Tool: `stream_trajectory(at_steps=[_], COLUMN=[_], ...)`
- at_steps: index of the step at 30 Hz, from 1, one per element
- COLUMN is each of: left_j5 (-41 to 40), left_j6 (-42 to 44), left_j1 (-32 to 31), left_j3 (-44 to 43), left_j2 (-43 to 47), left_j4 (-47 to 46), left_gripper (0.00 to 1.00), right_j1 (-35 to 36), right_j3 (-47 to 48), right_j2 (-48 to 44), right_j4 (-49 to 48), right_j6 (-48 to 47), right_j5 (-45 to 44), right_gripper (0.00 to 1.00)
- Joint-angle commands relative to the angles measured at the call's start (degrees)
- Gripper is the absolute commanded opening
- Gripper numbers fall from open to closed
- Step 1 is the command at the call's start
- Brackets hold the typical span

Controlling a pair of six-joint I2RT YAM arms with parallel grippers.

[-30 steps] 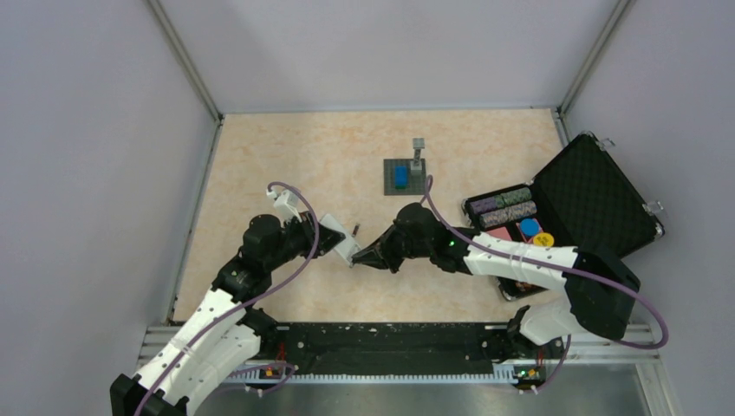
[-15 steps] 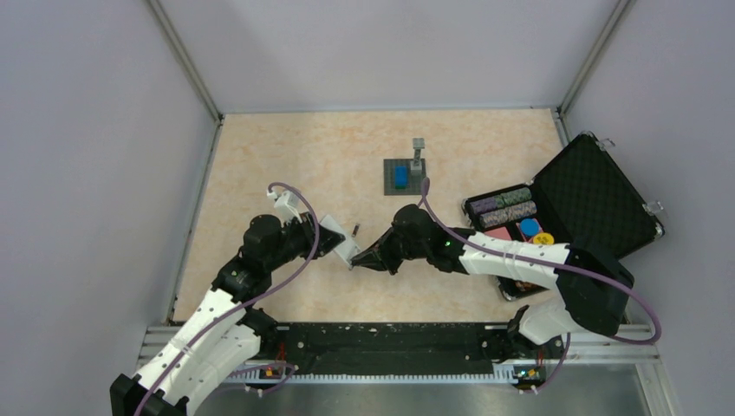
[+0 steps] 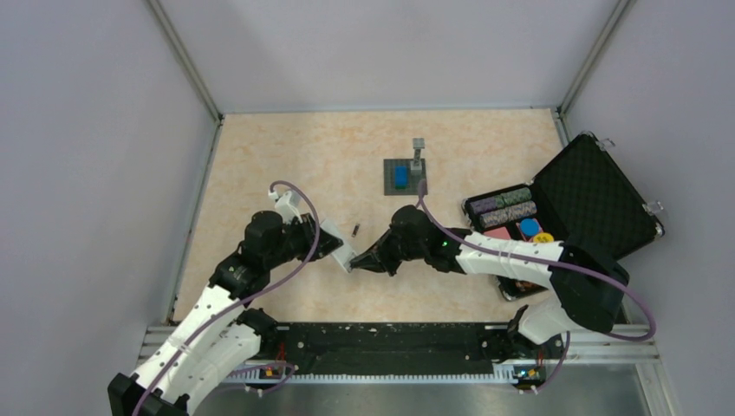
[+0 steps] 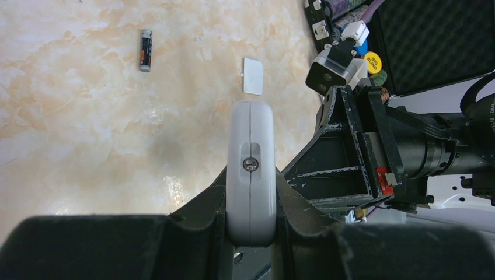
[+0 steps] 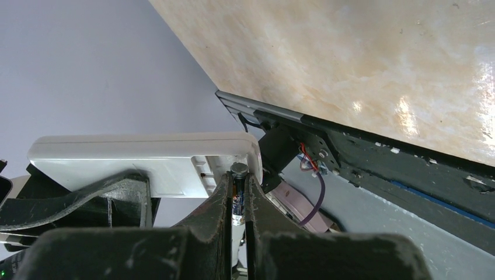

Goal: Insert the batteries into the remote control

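Your left fingers (image 4: 217,201) are clamped on the remote control (image 4: 251,169) from either side, holding it on edge over the worktop (image 3: 286,165). Your right fingers (image 5: 223,198) stand narrow, pinching one battery (image 5: 238,174) so that its end sits just beside the remote's end corner. You cannot tell from these views whether the two touch.

The main risk is a crooked push. If the battery meets the rim of the compartment at an angle, it may slide back in the pinch or pop out, and the remote may twist in its clamp. The compartment opening is visible, but neither alignment nor polarity can be confirmed. Go in slowly.

The second battery (image 4: 145,50) lies loose on the worktop at about 1 o'clock from the remote in the top view, with the small white cover (image 4: 253,76) near it. A wide swing of either wrist could knock them away.

Open room lies from 9 to 12 o'clock. The grey plate (image 3: 403,176) stands toward 1 o'clock and the open case (image 3: 598,204) crowds 3 o'clock. The near rail is close at 6 o'clock, so you have little space to back out.
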State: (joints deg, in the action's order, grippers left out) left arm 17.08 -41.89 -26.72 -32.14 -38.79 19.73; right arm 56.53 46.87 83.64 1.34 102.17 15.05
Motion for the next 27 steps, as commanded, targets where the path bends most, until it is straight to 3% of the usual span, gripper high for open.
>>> stream_trajectory(at_steps=[1,13,22,27], left_j5=[4.95,6.61,2.53,1.79], left_j6=[-2.59,-4.15,-2.92,-2.75], left_j1=[-0.22,-0.23,-0.18,-0.23], left_j3=[-3.49,-5.5,-6.34,-6.14], left_j2=[-0.83,-4.92,-5.23,-5.67], left_j4=[-3.23,-1.08,1.79,1.74], left_gripper=[0.0,0.0,0.0,0.0], right_j1=[0.77,0.71,0.74,0.77], right_j3=[0.33,0.29,-0.21,0.68], right_j2=[1.42,2.21,0.86,0.44], right_j4=[-0.66,-0.82,-0.15,1.29], right_j6=[0.23,0.53,0.79,0.25], right_j5=[-0.29,0.76,0.39,0.25], right_gripper=[0.03,0.15,0.18,0.36])
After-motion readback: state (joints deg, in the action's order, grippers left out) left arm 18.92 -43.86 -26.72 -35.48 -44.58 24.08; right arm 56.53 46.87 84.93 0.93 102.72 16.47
